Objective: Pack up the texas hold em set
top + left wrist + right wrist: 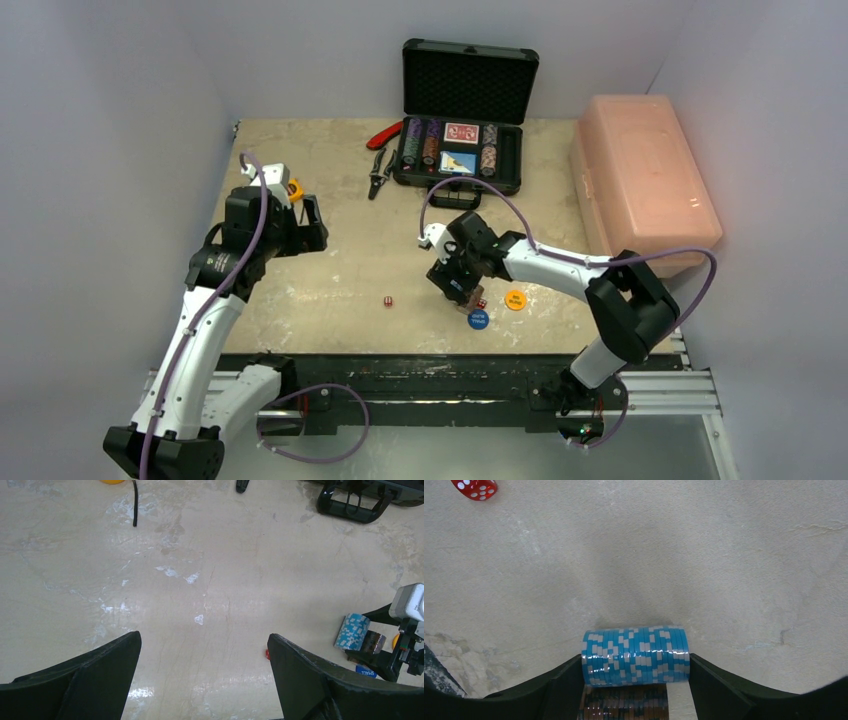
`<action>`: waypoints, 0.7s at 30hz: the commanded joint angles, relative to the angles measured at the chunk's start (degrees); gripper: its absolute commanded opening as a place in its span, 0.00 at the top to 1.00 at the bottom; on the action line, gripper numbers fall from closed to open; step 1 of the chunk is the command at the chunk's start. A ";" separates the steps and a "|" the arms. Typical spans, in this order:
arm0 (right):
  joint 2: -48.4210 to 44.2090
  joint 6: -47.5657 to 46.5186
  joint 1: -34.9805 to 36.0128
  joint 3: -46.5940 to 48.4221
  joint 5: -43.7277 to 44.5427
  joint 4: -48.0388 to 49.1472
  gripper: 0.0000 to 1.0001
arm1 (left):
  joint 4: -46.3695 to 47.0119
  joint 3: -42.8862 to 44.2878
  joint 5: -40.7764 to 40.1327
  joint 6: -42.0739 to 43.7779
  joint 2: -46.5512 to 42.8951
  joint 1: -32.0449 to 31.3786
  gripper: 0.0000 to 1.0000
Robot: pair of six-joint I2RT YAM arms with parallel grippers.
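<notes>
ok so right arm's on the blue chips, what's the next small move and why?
Probably a short, straight lift. The right gripper has its fingers against both ends of the blue chip stack, which lies on its side on the table with a brown stack right beside it. Lifting straight should keep the row together before the carry to the open case.

End effector [204, 636] agape; chips [352, 632] rightward.

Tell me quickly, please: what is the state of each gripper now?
Left gripper: open, holding nothing.
Right gripper: closing on the blue chip stack, one finger at each end.
</notes>
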 commanded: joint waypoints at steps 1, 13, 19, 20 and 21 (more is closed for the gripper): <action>0.89 0.11 0.17 2.71 -2.62 0.50 0.28 | 0.94 -0.23 -0.79 1.13 -0.07 -0.42 0.02; 0.30 1.30 0.16 4.22 -2.87 -0.67 0.52 | 0.81 -0.20 -1.30 1.10 -0.31 -0.81 0.02; -1.70 2.74 0.17 6.13 -0.69 -0.19 0.53 | 0.80 -0.18 -1.36 0.84 -0.52 -0.95 0.02; -2.02 2.90 0.17 6.45 -0.38 -0.06 0.53 | 0.59 0.00 -1.24 0.75 -0.59 -0.95 0.02; -2.38 3.15 0.17 6.75 0.04 0.15 0.53 | 0.40 0.23 -1.13 0.64 -0.62 -0.95 0.02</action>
